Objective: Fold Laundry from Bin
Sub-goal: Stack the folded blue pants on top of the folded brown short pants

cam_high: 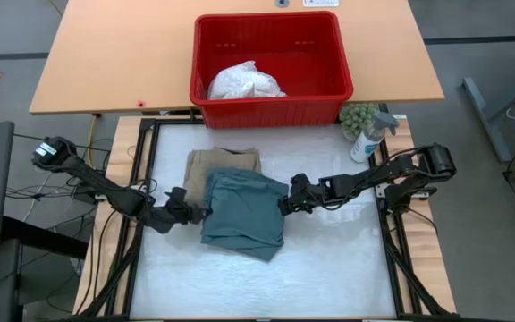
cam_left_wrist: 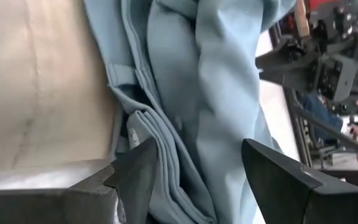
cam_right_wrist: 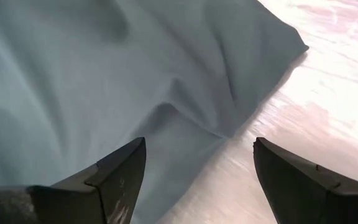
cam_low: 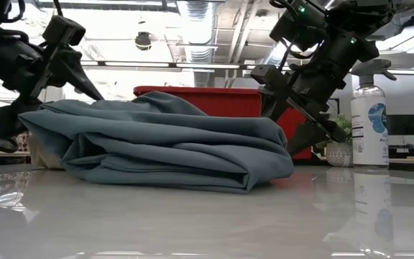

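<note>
Both end effectors sit at the folded teal garment (cam_high: 244, 213) in the middle of the table (cam_high: 329, 268). Left end effector (cam_high: 189, 211) is at the garment's left edge with its fingers apart, the stacked folds lying between them in its wrist view, not yet pinched. Right end effector (cam_high: 286, 204) is at the right edge, fingers wide apart and holding nothing, the cloth just ahead of them. Under the teal piece lies the beige garment (cam_high: 222, 164), folded, showing on the side toward the bin (cam_high: 271, 67). 1 white garment (cam_high: 244, 82) is in the bin at the table's far side, beside a spray bottle (cam_high: 367, 139). Judging by this, the teal piece is being finished, stacked on the beige. Next move likely calls for both arms lifting clear without dragging the folds, then reaching for the white piece
</note>
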